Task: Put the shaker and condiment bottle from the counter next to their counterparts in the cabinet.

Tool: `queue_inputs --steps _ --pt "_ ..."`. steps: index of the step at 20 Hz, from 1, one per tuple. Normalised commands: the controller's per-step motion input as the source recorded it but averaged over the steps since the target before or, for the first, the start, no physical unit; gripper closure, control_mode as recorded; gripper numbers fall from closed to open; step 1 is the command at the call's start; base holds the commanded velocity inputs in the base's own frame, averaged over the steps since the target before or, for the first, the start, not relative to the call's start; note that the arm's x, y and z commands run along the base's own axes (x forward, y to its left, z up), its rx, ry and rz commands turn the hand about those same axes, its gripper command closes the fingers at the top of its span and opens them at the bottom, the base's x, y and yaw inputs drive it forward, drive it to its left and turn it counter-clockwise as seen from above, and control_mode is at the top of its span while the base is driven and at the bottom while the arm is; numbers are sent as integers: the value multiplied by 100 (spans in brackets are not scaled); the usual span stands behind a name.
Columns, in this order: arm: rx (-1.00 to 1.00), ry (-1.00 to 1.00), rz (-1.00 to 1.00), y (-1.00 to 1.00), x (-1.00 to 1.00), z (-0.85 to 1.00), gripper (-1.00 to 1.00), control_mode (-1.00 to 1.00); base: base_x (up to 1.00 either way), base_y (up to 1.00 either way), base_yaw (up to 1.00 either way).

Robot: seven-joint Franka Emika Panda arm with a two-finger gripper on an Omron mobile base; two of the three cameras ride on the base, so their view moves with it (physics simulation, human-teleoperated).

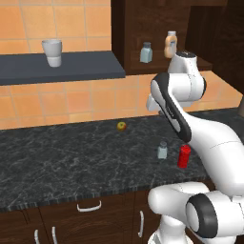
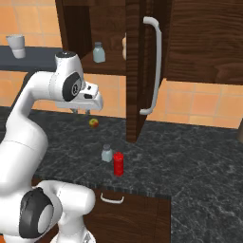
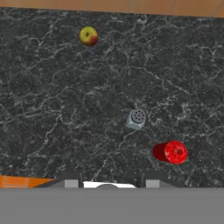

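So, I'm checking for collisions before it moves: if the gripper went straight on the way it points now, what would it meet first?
Probably bare counter. The gripper points straight down, high above it. The shaker and the condiment bottle look slightly off that line, though depth is hard to judge.

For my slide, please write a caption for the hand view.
Looking down on the black marbled counter: pale blue-grey shaker beside red squeeze bottle, small yellow-red apple farther off.

Black veined stone counter, glossy red plastic condiment bottle, translucent shaker, dark wood cabinet.
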Motion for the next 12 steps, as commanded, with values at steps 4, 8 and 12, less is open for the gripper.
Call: queue_inputs --steps 4,8,12 --pt "0 -3 -2 0 -27 0 -100 -100 0 0 0" --pt "0 -3 -14 -5 -71 -2 -100 -100 0 0 0" --pt "-1 -11 -31 -1 -42 -27 -100 -100 0 0 0"
